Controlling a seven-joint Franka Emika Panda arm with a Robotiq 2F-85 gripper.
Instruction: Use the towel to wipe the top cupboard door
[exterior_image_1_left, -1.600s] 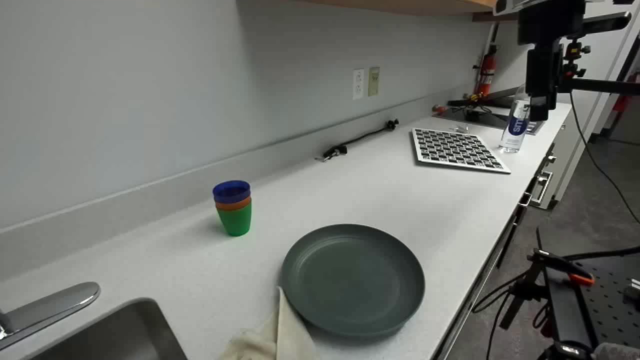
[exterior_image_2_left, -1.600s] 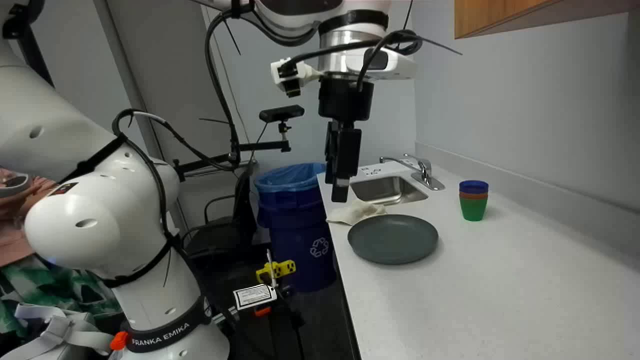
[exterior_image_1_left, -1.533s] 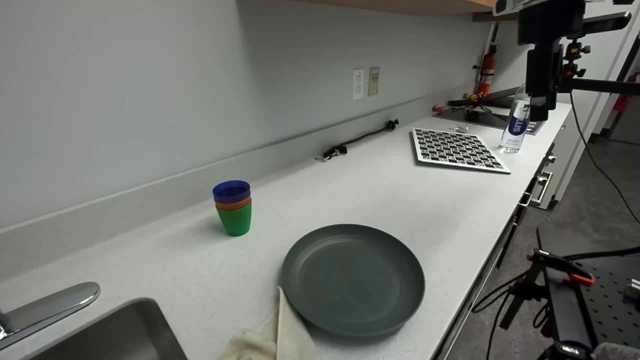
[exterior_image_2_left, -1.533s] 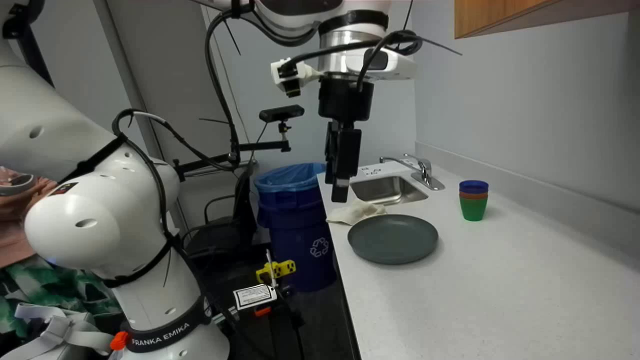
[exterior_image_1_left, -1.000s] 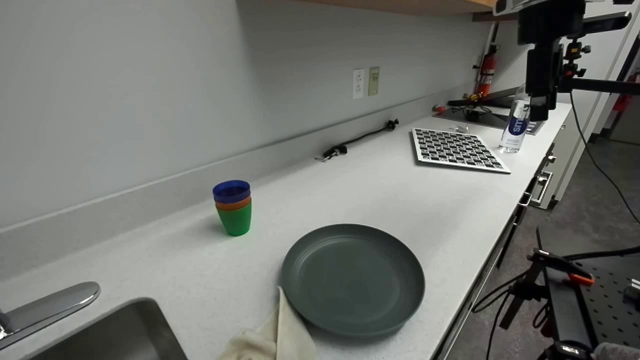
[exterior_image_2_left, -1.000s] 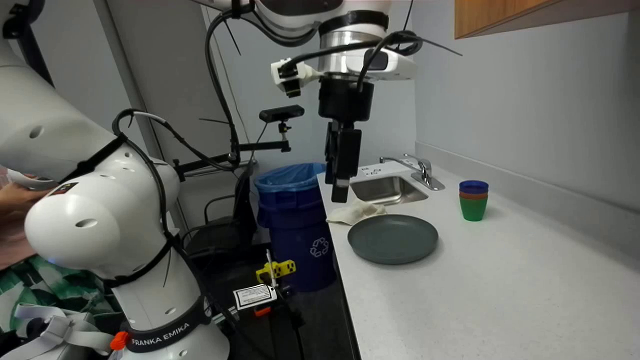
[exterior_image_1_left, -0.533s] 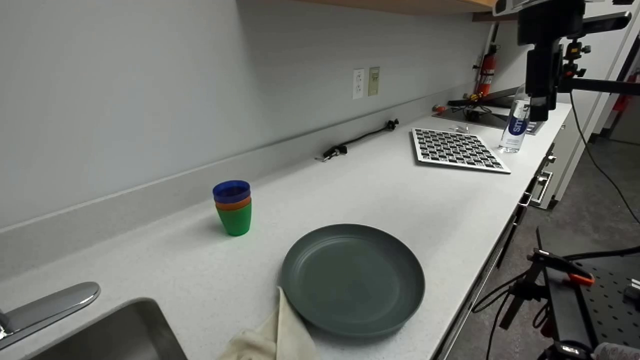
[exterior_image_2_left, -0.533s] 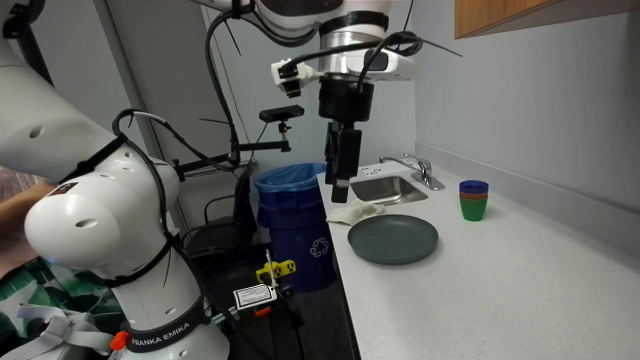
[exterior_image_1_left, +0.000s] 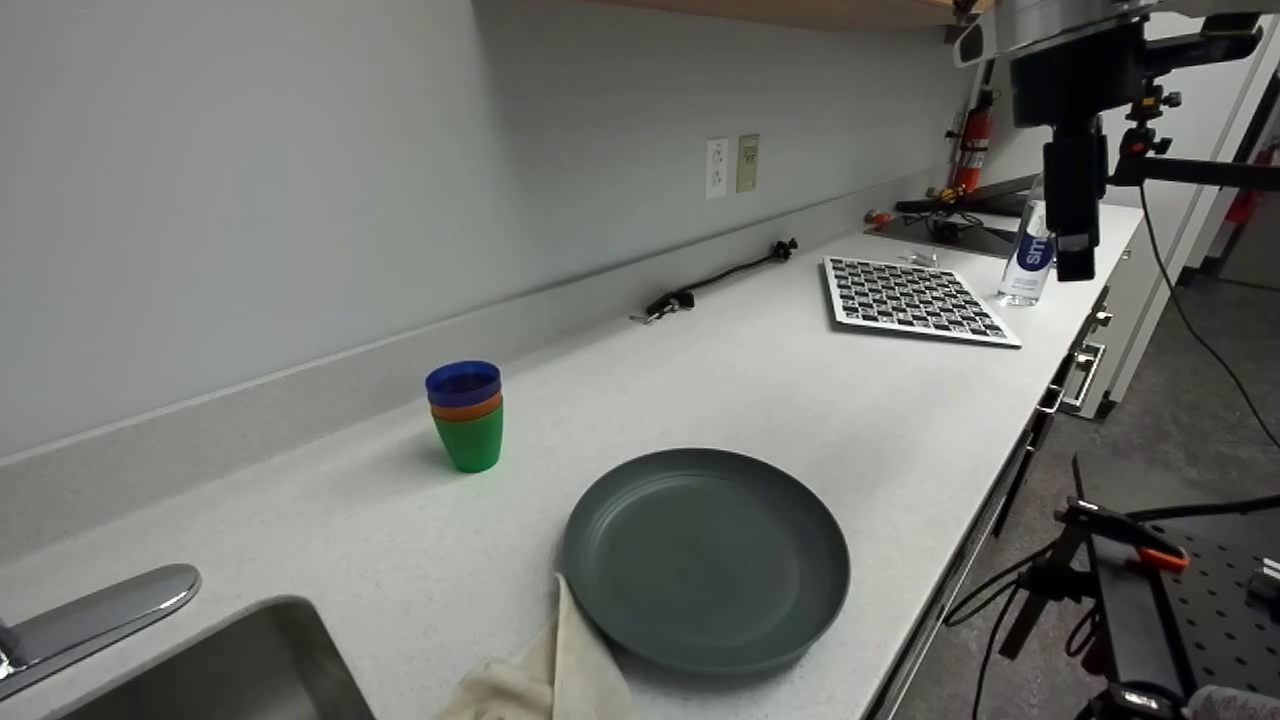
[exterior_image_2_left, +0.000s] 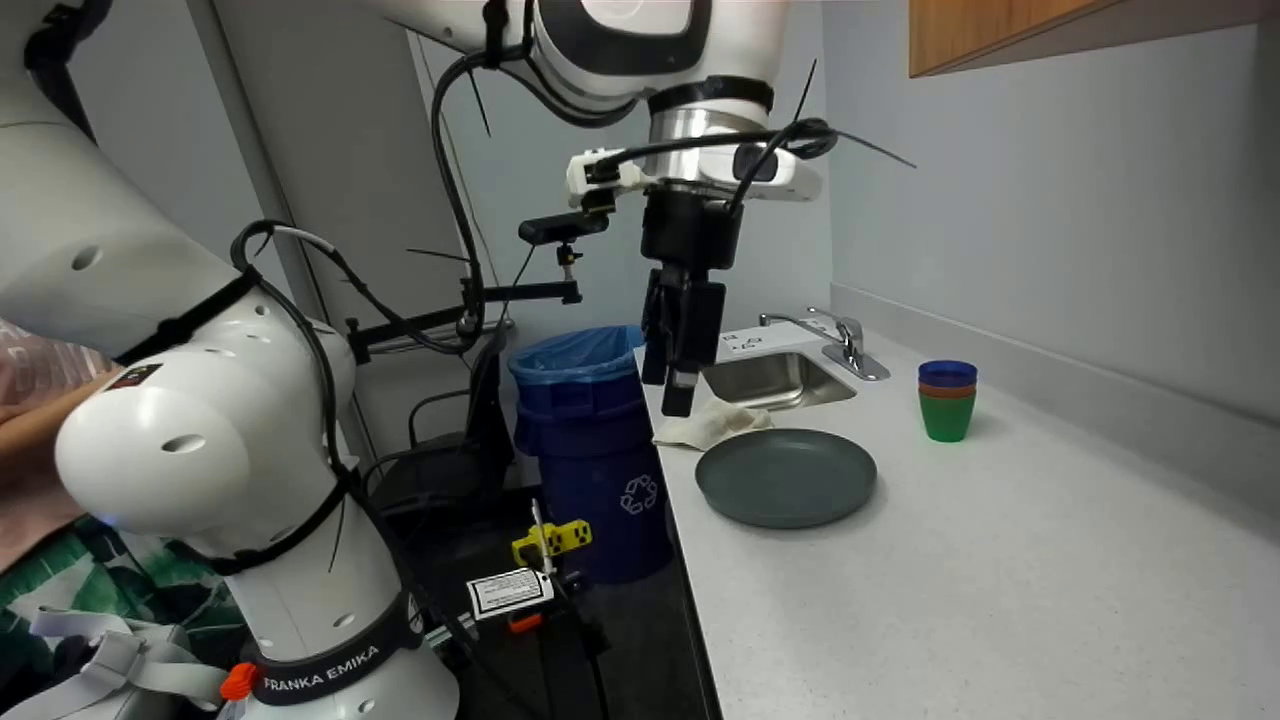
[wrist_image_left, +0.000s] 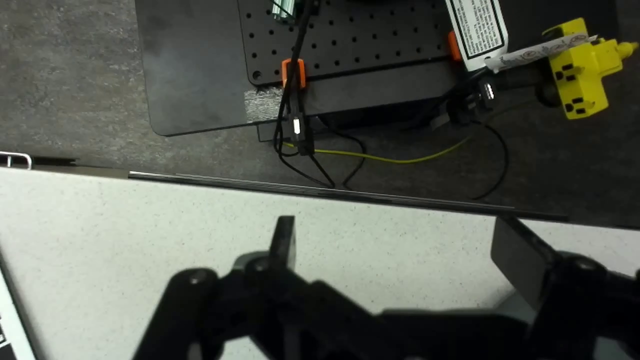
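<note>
The gripper (wrist_image_left: 395, 240) is unloaded, jaws spread wide above the counter (wrist_image_left: 150, 240); the wrist view alone displays the full gap. The towel (exterior_image_2_left: 708, 426) lies on the counter, just beside the plate (exterior_image_2_left: 785, 478). The door (exterior_image_2_left: 985, 30) is above the counter, well apart from the towel. Only an exterior view shows the bottle (exterior_image_1_left: 1026, 262).

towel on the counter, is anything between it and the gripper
Yes, low down: the dark grey-green plate lies on the counter between the towel and where the gripper hangs. Nothing visible blocks the way above the plate, so passing over looks possible.
</note>
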